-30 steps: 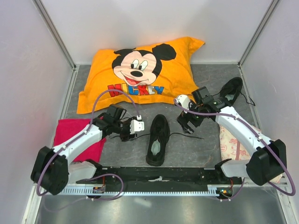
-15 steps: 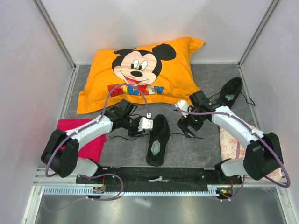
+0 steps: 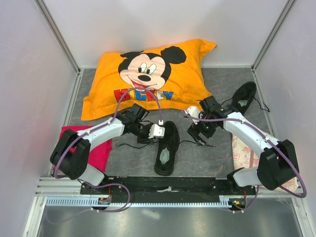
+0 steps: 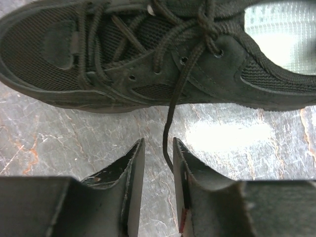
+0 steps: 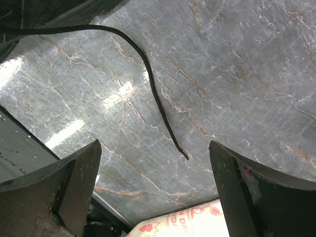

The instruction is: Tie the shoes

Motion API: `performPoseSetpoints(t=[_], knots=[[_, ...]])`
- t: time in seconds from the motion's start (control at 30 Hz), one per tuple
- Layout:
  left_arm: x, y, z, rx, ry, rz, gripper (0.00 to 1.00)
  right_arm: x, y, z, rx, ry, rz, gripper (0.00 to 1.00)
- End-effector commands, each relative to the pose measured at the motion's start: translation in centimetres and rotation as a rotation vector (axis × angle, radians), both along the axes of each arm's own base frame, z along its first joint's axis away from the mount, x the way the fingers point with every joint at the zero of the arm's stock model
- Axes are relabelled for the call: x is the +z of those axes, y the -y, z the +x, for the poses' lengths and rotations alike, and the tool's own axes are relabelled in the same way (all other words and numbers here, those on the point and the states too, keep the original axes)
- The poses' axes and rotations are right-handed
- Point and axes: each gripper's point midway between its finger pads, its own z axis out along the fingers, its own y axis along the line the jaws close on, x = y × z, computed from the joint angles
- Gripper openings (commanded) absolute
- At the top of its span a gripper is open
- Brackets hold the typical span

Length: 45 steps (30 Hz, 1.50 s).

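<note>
One black shoe [image 3: 167, 147] lies mid-table, toe away from me; in the left wrist view this shoe [image 4: 148, 54] fills the top. Its left lace [image 4: 170, 126] hangs down between the fingers of my left gripper [image 4: 158, 148], close against the right finger [image 4: 185, 168]. The jaws stand narrowly apart with a gap still showing beside the lace. In the top view the left gripper [image 3: 159, 132] sits at the shoe's left side. The other shoe [image 3: 244, 97] lies at the far right. My right gripper [image 3: 200, 133] is wide open over the table, and the right lace's loose end [image 5: 180, 148] lies between its fingers.
An orange Mickey pillow [image 3: 148, 74] lies at the back. A red cloth [image 3: 74, 140] is under the left arm. A pale printed bag [image 3: 242, 153] sits by the right arm and shows again as a bag edge [image 5: 187, 224] below the right fingers. A black rail [image 3: 168, 185] runs along the front.
My left arm has swung right up to the middle shoe and its jaws have narrowed around the lace. The right gripper shifted slightly toward the shoe and stayed wide open.
</note>
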Motion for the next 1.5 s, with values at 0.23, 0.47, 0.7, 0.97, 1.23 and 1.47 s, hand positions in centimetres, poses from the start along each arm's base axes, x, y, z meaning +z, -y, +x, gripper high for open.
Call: performPoseSetpoints(t=[0.23,0.47,0.7,0.97,1.23,1.47], knots=[[0.5,1.0,-0.3,-0.073,-0.007,-0.039,0.37,0.5,0.7,0.5,0.015,0.033,-0.045,0.98],[1.8,1.4,-0.4,-0.040,-0.021,-0.080,0.08,0.1,0.8,0.5,0.021,0.030,-0.048,0.96],[7.4,2.0,0.3,0.129,0.001,-0.278,0.02,-0.6,0.7,0.4,0.058,0.038,-0.045,0.80],[11.2,3.0,-0.1,0.255,-0.048,-0.456,0.02,-2.9,0.2,0.7,0.073,0.034,-0.027,0.65],[11.0,2.9,-0.7,0.296,-0.102,-0.480,0.01,-4.9,-0.9,1.2,0.067,0.002,-0.001,0.61],[10.5,2.8,-0.5,0.327,-0.106,-0.482,0.02,-6.6,-1.6,1.1,0.113,0.030,-0.033,0.58]])
